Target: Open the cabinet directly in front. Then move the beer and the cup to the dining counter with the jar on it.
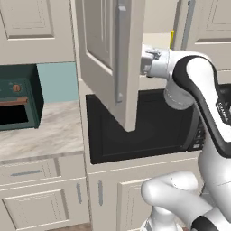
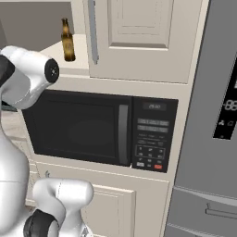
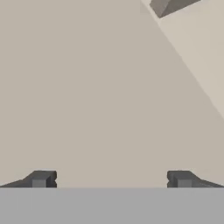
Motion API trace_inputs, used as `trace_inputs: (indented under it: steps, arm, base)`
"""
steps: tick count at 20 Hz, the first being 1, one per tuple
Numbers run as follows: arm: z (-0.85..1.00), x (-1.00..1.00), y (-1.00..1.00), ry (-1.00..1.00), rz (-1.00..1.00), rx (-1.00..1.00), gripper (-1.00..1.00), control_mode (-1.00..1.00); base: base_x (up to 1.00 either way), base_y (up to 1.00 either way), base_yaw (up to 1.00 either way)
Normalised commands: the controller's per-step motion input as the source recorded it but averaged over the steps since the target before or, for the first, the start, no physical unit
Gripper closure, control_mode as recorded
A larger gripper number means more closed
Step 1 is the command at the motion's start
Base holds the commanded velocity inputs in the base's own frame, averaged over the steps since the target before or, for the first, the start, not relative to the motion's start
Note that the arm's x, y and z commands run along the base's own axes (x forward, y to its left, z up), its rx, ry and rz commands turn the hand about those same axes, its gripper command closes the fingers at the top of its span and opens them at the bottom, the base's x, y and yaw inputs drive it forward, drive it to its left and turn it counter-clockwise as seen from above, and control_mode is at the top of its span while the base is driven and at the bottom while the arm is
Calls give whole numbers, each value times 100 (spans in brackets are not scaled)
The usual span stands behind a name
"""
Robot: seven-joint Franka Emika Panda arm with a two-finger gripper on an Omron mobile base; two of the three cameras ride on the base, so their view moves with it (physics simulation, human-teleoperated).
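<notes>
**Left door swung out, right door shut: pushing the left door wider from its inner side**

The cabinet [image 1: 108, 58] stands half open. In the left base view its left door juts toward the camera across the upper middle of the frame, while the right door, at the upper right, looks closed or nearly so. The arm's wrist disappears behind the open door's edge at the upper centre of that frame.

In the hand view the hand [image 3: 111, 179] has its two dark fingertips [image 3: 40, 178] spread wide at the bottom left and bottom right, with nothing between them, only flat cream panel ahead and a grey bar end at the top, probably a handle.

The beer [image 2: 68, 40] stands upright on the pale shelf at the upper left of the right base view, just left of the closed door's long grey handle. A sliver of yellow at the upper right of the left base view, beside that door's edge, may be the cup [image 1: 172, 38]; too little shows to be sure.

My judgement: the hand goes on pushing the left door further open before the reach for the bottle begins. For the reach, back the wrist clear of the open door first, then come in level at the label, below the neck, so the tall bottle does not tip.
</notes>
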Motion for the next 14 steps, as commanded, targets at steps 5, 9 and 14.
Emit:
trace_inputs:
  steps: [5, 9, 14]
  arm:
    - [0, 0, 68, 0, 11, -9, -100, -100]
    - [0, -1, -28, -1, -12, 0, -100, -100]
    - [0, -3, -83, -14, -48, -1, -100, -100]
  base:
    - [0, 0, 0]
    - [0, 0, 0]
    - [0, 0, 0]
